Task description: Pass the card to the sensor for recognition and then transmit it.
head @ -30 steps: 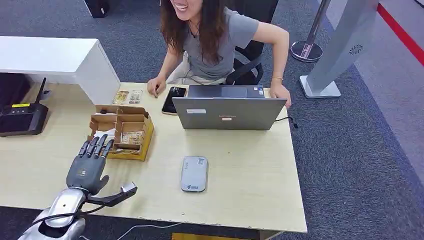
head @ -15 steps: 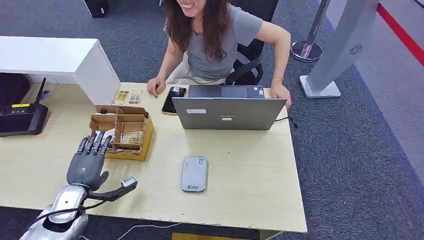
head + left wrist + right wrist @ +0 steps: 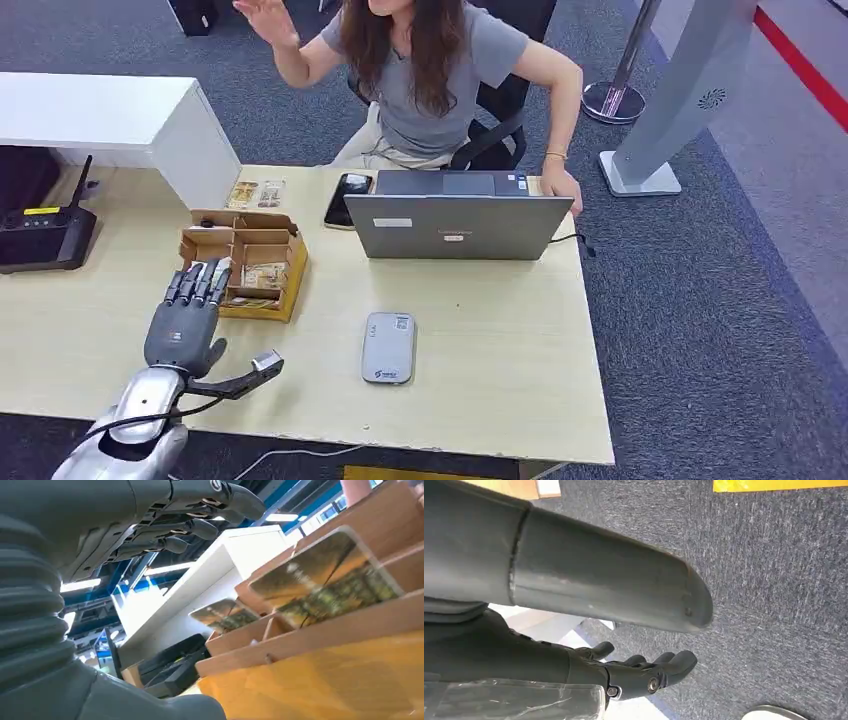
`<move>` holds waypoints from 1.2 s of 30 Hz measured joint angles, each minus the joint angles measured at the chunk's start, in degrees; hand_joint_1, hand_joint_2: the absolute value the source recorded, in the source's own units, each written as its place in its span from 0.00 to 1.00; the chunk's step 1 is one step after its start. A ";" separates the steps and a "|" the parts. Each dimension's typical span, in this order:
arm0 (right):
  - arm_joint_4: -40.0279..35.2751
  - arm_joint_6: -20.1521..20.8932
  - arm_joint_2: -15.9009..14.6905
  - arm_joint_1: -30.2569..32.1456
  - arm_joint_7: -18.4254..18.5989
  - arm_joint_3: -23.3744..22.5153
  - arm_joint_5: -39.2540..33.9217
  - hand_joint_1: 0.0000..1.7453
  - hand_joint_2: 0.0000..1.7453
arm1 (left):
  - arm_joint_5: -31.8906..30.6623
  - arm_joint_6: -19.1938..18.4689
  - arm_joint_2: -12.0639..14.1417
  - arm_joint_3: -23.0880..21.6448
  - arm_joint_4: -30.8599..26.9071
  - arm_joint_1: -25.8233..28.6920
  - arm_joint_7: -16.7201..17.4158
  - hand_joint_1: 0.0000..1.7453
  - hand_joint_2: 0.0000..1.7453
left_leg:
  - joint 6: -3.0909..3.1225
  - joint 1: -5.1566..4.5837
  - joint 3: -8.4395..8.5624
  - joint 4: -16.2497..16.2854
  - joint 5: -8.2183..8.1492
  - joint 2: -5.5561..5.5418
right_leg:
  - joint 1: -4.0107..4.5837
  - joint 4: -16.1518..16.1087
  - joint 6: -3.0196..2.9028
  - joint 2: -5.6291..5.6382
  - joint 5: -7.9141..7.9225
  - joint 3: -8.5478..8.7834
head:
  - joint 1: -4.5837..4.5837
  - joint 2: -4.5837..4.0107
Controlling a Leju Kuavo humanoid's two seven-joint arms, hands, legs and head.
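Card (image 3: pixel 325 577) upright in box (image 3: pixel 243 263), left hand (image 3: pixel 183 325) spread beside

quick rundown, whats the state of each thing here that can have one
left hand: open, fingers straight, holding nothing, tips at the card box
right hand: holding nothing, hanging over carpet
card box: open-topped, cards standing inside
laptop: lid up
phone: lying flat, screen dark
sensor: flat, nothing on it

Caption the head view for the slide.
Left hand, fingers apart, reaches over the desk toward the wooden card box.

person's face (image 3: pixel 385 5) cut off, card print (image 3: pixel 325 580) blurred
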 joint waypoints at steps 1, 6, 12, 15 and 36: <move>0.00 0.00 0.00 0.00 0.00 0.00 0.00 0.00 0.00 | -0.02 0.00 -0.26 -0.02 0.00 -0.10 0.00 0.00 1.00 | 0.00 0.00 0.00 0.00 0.00 0.00 | 0.00 0.00 0.00 0.00 0.00 0.00 | 0.02 0.00; 0.00 0.07 0.00 0.05 0.07 0.00 0.04 0.00 0.00 | -0.77 0.37 -1.31 -0.30 0.00 -0.81 -0.55 0.00 1.00 | 0.00 0.00 0.00 0.01 0.00 0.00 | 0.00 0.00 0.00 0.00 0.00 -0.01 | 0.02 0.00; 0.00 0.11 0.00 0.09 0.07 0.00 0.04 0.00 0.00 | -0.76 0.37 -2.16 -0.52 0.00 -1.63 -0.57 0.00 1.00 | 0.00 0.01 0.01 0.00 0.00 0.01 | 0.00 0.00 0.00 0.01 0.00 -0.01 | 0.02 0.00; 0.00 0.13 0.00 0.08 0.07 0.00 0.04 0.00 0.00 | -0.74 0.37 -2.29 -0.52 0.00 -1.64 -0.57 0.00 1.00 | 0.00 0.00 0.00 0.00 0.00 0.01 | 0.00 0.00 0.00 0.01 0.00 -0.01 | 0.02 0.00; 0.00 0.11 0.00 0.10 0.17 0.04 0.35 0.00 0.00 | -0.09 0.37 -2.80 -0.52 2.93 -2.67 -0.35 0.00 1.00 | 0.00 0.00 0.00 0.00 0.00 0.01 | 0.00 0.00 0.00 0.01 0.00 -0.01 | 0.02 0.00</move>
